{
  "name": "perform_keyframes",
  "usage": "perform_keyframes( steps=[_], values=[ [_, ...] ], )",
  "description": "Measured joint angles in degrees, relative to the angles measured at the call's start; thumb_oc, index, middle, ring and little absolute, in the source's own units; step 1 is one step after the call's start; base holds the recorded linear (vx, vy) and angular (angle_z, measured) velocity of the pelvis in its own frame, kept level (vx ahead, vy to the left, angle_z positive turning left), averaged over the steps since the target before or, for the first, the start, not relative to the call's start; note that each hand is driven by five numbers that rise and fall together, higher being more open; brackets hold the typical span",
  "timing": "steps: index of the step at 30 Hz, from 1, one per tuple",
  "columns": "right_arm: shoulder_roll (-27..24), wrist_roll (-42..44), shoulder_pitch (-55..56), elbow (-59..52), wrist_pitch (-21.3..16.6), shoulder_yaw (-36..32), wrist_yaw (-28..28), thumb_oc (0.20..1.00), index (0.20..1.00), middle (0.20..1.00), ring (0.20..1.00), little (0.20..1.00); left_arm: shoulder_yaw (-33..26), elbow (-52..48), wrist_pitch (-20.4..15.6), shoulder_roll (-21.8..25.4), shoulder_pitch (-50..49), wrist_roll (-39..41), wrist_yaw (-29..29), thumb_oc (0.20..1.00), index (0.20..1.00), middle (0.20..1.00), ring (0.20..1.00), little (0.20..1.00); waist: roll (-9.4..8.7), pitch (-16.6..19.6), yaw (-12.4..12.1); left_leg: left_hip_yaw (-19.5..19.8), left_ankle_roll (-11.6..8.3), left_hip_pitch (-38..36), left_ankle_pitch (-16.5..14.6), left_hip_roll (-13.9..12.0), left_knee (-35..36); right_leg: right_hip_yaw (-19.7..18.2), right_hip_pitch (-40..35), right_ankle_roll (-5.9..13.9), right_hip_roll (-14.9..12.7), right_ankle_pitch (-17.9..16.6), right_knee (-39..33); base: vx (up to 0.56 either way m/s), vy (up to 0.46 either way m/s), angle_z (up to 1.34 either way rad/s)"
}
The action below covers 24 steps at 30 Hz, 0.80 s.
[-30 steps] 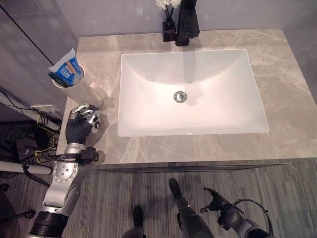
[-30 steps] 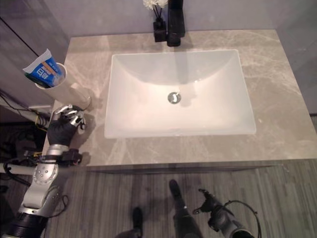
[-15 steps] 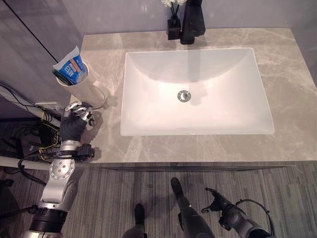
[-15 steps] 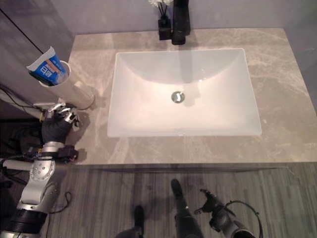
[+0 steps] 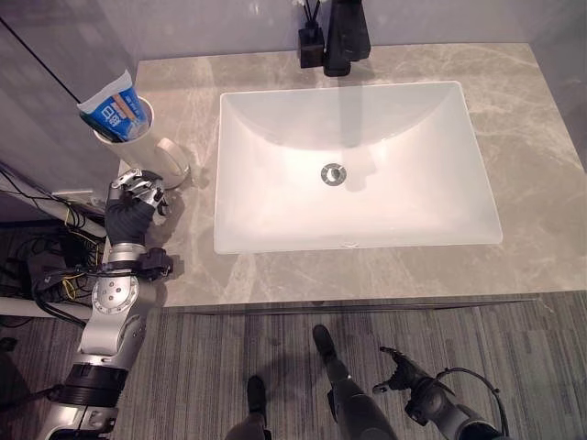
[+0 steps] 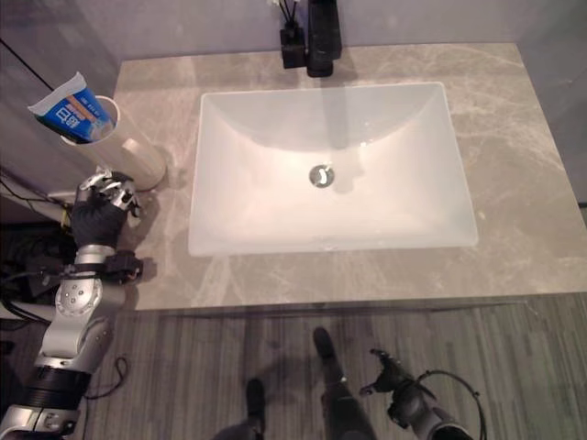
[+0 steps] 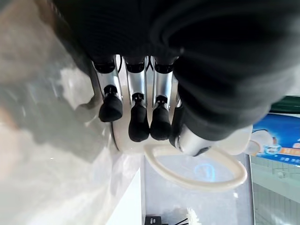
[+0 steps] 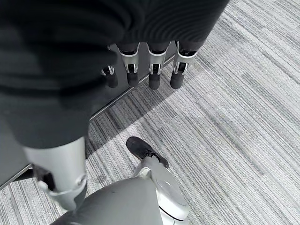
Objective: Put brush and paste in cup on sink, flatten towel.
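The left hand (image 5: 134,194) has its fingers curled and empty, just beside the cup (image 5: 139,139) on the bench (image 5: 537,137). The paste (image 5: 115,108) already stands in the cup; a brush I cannot make out. The right hand (image 8: 140,70), relaxed, hangs over the floor. No towel is seen, so flattening seems left.
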<state>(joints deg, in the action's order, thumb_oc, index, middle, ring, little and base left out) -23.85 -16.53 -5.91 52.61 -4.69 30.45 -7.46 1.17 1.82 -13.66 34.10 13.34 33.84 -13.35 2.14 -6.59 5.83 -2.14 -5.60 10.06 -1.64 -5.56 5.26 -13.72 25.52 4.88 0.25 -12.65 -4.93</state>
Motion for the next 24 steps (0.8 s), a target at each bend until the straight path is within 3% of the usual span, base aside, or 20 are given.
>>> perform_keyframes(
  steps=[24],
  values=[
    [0.03,0.05,-0.71,-0.49,-0.12,1.25,0.02,1.0,1.0,1.0,1.0,1.0,2.82,11.05,-0.81,4.39,11.03,-0.41,-2.03,0.2,0.2,0.2,0.2,0.2,-0.75,-0.15,1.36,-1.41,-0.37,0.12,-0.57,-0.22,0.02,-1.19,0.76,0.02,0.55,0.08,0.0,0.0,0.002,-0.02]
  ],
)
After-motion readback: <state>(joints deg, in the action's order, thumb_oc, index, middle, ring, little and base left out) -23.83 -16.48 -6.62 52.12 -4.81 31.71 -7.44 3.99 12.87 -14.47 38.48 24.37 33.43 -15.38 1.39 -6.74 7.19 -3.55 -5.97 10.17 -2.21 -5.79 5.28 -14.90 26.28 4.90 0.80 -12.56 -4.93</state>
